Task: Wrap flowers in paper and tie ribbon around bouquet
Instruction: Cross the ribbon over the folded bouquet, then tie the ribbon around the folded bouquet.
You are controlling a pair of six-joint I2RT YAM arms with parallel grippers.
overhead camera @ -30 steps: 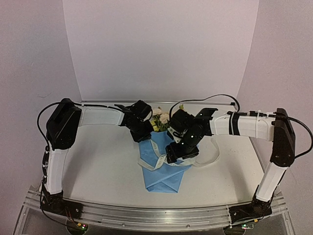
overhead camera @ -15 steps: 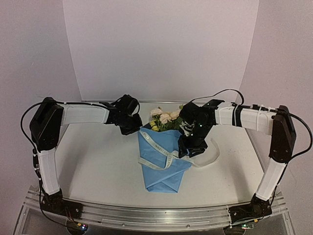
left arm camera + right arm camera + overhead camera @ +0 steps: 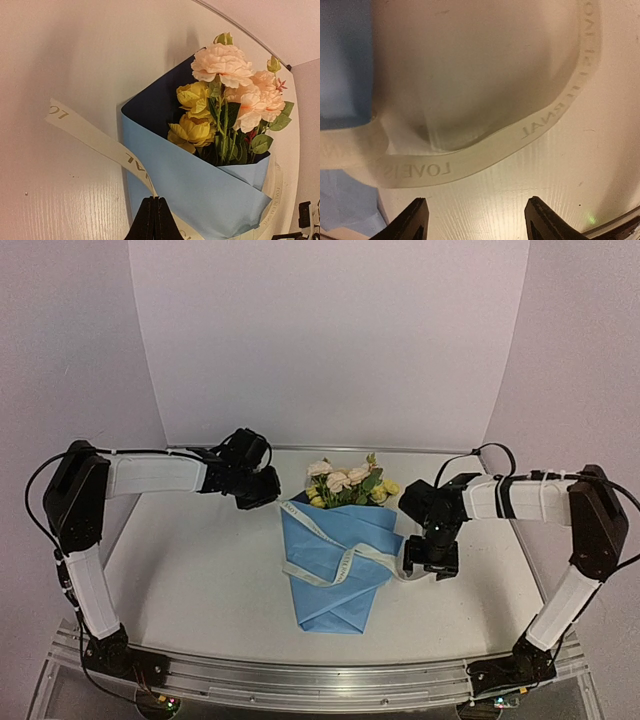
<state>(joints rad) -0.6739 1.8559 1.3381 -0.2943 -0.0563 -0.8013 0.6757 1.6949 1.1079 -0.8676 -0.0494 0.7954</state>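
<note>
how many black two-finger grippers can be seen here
2. The left gripper is shut, beside the far left edge of the light blue paper-wrapped bouquet; the right gripper is open, by the cream-white lettered ribbon on the bouquet's right. Neither is hidden.

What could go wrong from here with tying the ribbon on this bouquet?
The ribbon only lies loose across the paper, unknotted, so a tug might slide it off or open the fold. The right tool hangs open over the thin ribbon loop on the table and may miss it.
</note>
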